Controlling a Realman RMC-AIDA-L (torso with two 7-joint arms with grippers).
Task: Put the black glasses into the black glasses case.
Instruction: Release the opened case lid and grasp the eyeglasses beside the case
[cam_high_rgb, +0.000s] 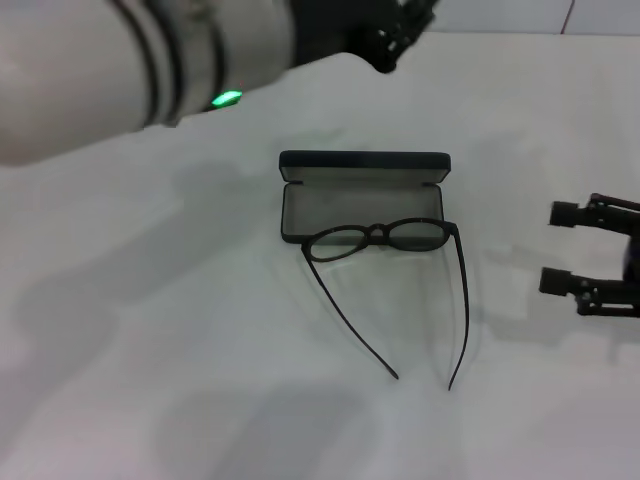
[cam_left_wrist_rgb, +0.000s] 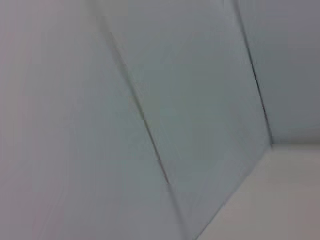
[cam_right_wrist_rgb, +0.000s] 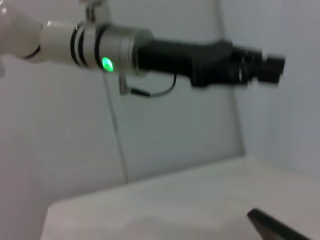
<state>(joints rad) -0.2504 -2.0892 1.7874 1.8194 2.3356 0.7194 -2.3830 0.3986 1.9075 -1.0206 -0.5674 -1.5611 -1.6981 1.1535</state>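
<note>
The black glasses (cam_high_rgb: 385, 240) are lying on the white bench (cam_high_rgb: 180, 380) with temple arms unfolded and reaching toward the robot, the lens front resting on the near edge of the open black glasses case (cam_high_rgb: 362, 195). They are looking light, thin and easily bent, with lenses that smudge and a frame likely to slide on the smooth bench; the bridge or a temple near its hinge is probably offering the safest hold. The right gripper (cam_high_rgb: 562, 248) is waiting low at the right, well apart from them, jaws apart. Farther back, the left gripper (cam_high_rgb: 395, 40) is hanging raised beyond the case. Only the right wrist view is showing it side-on (cam_right_wrist_rgb: 272, 67), though whether its jaws are apart I cannot tell. The left wrist view is showing only bare wall and a corner of the bench.
</note>
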